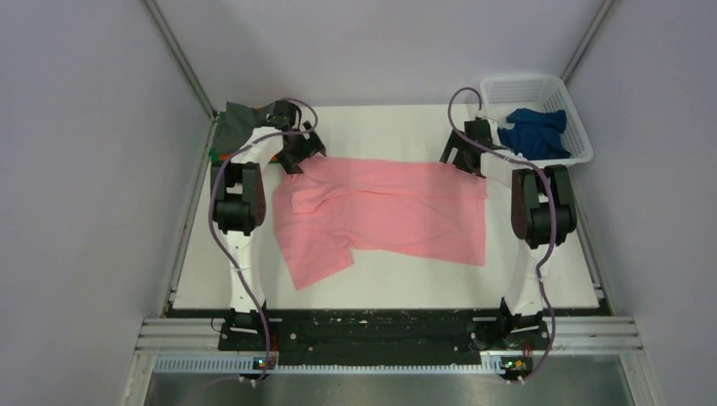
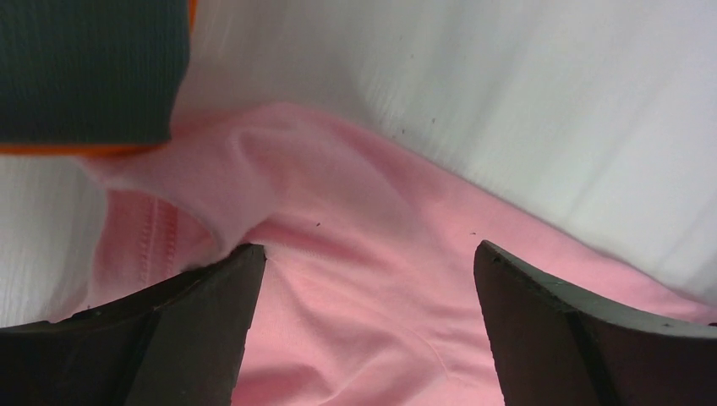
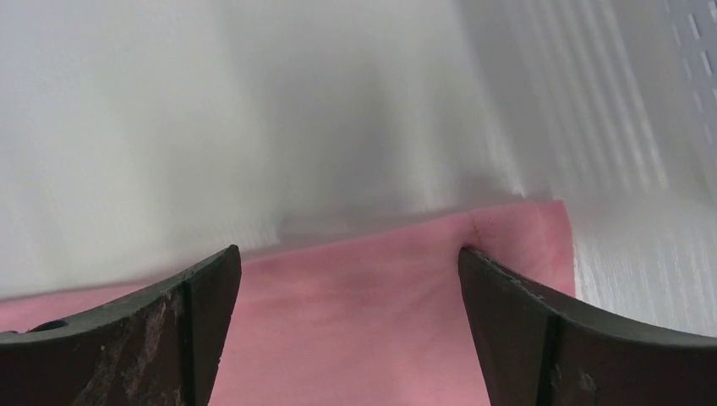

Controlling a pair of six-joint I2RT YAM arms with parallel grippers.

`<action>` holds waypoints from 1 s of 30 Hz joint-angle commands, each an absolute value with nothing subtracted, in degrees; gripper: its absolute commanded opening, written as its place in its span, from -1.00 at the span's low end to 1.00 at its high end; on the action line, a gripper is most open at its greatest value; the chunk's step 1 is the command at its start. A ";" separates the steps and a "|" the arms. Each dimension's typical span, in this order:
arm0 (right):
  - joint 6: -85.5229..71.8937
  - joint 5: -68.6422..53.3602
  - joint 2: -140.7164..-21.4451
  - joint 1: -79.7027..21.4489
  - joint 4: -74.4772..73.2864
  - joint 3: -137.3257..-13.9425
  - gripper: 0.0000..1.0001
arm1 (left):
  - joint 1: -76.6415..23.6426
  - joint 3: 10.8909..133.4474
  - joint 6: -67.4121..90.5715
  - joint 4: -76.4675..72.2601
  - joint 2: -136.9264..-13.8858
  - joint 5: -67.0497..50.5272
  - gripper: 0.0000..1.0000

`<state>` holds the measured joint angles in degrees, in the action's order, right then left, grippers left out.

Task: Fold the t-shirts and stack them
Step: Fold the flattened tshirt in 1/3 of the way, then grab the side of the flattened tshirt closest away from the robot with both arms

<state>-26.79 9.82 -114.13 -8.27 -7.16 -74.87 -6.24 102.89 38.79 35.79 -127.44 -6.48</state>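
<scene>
A light pink t-shirt (image 1: 389,211) lies spread across the middle of the white table, one part hanging toward the front left. My left gripper (image 1: 298,162) is open over its far left corner; pink cloth (image 2: 363,296) lies between the jaws. My right gripper (image 1: 463,161) is open over its far right corner, pink cloth (image 3: 355,313) between the jaws. A folded dark grey t-shirt (image 1: 237,123) sits at the far left on an orange one (image 2: 76,150), with a green edge below. A navy blue t-shirt (image 1: 533,131) lies crumpled in the basket.
A white plastic lattice basket (image 1: 558,89) stands at the far right corner. Grey walls close in the table on the left, right and back. The arm bases sit on the black rail (image 1: 372,330) at the near edge.
</scene>
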 commanded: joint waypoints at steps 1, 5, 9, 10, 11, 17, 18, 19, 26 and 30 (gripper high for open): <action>-24.27 8.67 -116.21 -6.75 -7.76 -78.46 0.97 | -5.10 107.41 36.74 37.92 -130.09 -5.11 0.97; -20.96 6.33 -113.38 -7.67 -7.24 -78.40 0.97 | -5.34 107.34 35.91 38.48 -125.36 -5.04 0.98; -18.88 5.80 -109.02 -8.85 -8.91 -77.24 0.98 | -6.39 102.58 36.22 39.61 -117.15 -3.41 0.97; -18.73 5.84 -107.92 -9.21 -9.03 -76.25 0.98 | -6.88 99.78 36.65 39.36 -114.49 -2.15 0.97; -18.64 6.10 -106.72 -9.66 -8.97 -75.11 0.98 | -7.39 96.74 37.24 39.11 -111.48 -1.05 0.97; -17.64 8.96 -100.94 -13.48 -9.23 -68.35 0.98 | -10.25 76.02 41.16 39.85 -93.72 4.22 0.97; -17.98 9.66 -99.71 -14.18 -9.44 -67.61 0.97 | -10.96 72.71 41.82 41.12 -90.45 5.26 0.97; -18.47 10.25 -98.52 -15.18 -9.78 -66.78 0.97 | -11.70 68.79 42.81 43.16 -86.30 6.26 0.97; -25.36 15.80 -88.27 -19.99 -12.49 -58.31 0.97 | -14.54 48.58 45.92 52.34 -66.15 2.93 0.81; -29.43 15.23 -82.23 -20.26 -17.57 -52.86 0.98 | -15.10 41.38 46.77 53.34 -58.95 -3.12 0.71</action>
